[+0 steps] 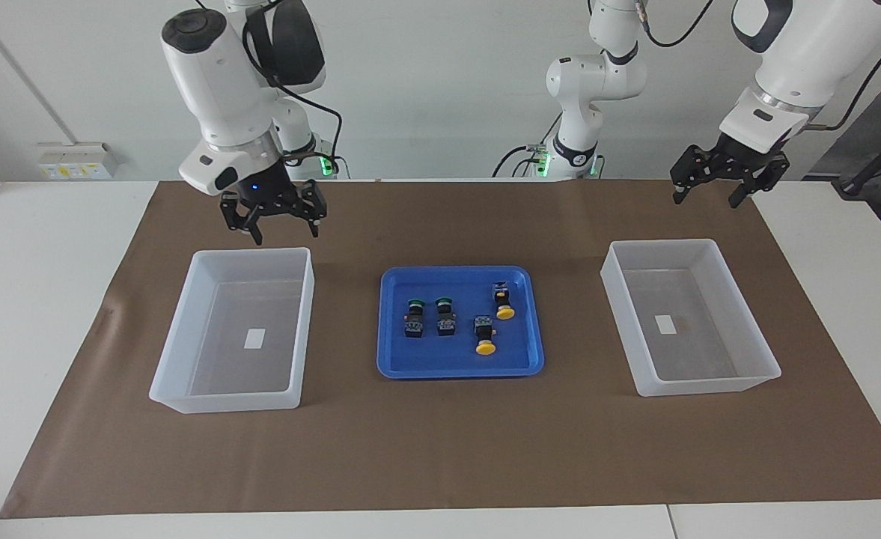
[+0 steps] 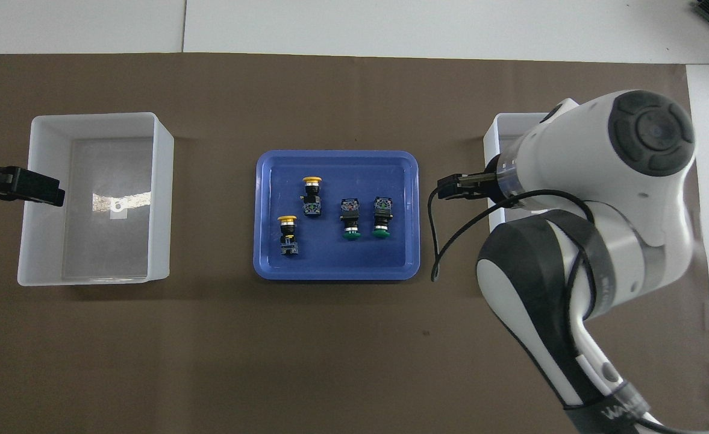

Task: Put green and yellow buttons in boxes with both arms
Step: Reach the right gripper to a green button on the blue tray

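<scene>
Bench [image 1: 36, 299] with a brown mat [image 1: 440, 449] spread over it, seen from across the robots' working area. Right hand [image 1: 287, 228]: raised over the mat beside the box at the right arm's end [image 1: 253, 253], fingers spread and nothing between them. That box is a translucent white bin with one small white label on its floor and no other contents. Blue tray [image 1: 455, 370]: lies at the middle of the mat, between the two boxes and well apart from each. All four buttons lie on their sides in it. The two green buttons [image 1: 414, 318] lie side by side toward the right arm's end of the tray. The two yellow buttons [image 1: 484, 335] lie toward the left arm's end, one nearer to the robots than the other. Box at the left arm's end [image 1: 665, 244]: same kind, holding only its label. Left hand [image 1: 706, 201]: raised over the left arm's end of the mat near that box, fingers spread, holding nothing.
</scene>
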`<state>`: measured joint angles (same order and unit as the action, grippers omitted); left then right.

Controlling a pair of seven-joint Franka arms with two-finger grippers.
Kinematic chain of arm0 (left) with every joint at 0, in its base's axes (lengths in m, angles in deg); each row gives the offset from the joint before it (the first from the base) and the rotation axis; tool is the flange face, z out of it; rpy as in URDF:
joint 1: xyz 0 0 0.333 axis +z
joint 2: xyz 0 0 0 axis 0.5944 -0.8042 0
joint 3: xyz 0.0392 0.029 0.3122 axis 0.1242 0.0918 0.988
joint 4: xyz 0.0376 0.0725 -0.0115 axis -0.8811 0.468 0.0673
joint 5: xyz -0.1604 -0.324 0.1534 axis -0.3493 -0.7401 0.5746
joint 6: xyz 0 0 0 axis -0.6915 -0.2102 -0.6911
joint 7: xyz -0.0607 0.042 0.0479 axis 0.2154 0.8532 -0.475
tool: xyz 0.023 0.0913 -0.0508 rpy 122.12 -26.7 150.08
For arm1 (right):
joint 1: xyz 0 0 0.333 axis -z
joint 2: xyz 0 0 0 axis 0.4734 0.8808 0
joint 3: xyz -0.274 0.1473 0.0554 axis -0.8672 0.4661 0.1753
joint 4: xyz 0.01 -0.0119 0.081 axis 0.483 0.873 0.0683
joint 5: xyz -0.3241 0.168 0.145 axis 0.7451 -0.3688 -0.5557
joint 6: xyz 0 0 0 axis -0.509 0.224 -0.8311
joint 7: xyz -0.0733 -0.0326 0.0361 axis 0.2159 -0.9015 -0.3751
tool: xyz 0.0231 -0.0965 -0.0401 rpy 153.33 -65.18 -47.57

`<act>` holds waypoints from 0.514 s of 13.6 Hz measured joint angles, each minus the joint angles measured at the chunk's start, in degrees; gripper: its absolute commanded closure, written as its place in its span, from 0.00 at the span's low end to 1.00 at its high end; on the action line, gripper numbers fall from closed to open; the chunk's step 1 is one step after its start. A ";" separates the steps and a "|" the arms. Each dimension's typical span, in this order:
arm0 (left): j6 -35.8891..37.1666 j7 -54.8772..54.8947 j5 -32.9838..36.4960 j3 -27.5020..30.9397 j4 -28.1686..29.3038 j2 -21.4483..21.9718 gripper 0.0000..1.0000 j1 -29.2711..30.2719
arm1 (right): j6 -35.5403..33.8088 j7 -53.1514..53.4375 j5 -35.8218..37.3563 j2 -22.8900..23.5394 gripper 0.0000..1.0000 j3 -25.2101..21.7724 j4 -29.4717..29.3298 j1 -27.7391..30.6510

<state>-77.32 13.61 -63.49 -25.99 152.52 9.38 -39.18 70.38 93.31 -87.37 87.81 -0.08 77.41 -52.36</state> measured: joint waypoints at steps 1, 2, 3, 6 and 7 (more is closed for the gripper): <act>0.00 0.00 0.00 0.00 0.04 0.00 0.00 0.00 | 3.09 2.97 0.00 2.14 0.00 0.01 0.04 -1.83; 0.00 0.00 0.00 -0.02 0.08 0.00 0.00 -0.01 | 5.81 5.04 0.00 4.10 0.00 0.02 0.07 -3.24; 0.01 0.00 0.00 -0.05 0.09 0.00 0.00 -0.02 | 7.99 6.23 0.00 5.86 0.00 0.01 0.10 -4.27; 0.03 0.00 0.00 -0.06 0.28 0.03 0.00 -0.02 | 12.78 8.28 -0.07 9.94 0.00 0.00 0.56 -6.42; -0.45 0.00 0.00 -0.12 0.93 0.24 0.00 -0.09 | 15.22 8.63 -0.07 10.80 0.00 0.00 1.63 -6.90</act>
<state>-77.77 13.61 -63.49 -26.11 153.45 9.62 -39.28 85.60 101.94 -87.44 98.61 -0.08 79.04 -59.25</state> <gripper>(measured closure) 0.000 0.000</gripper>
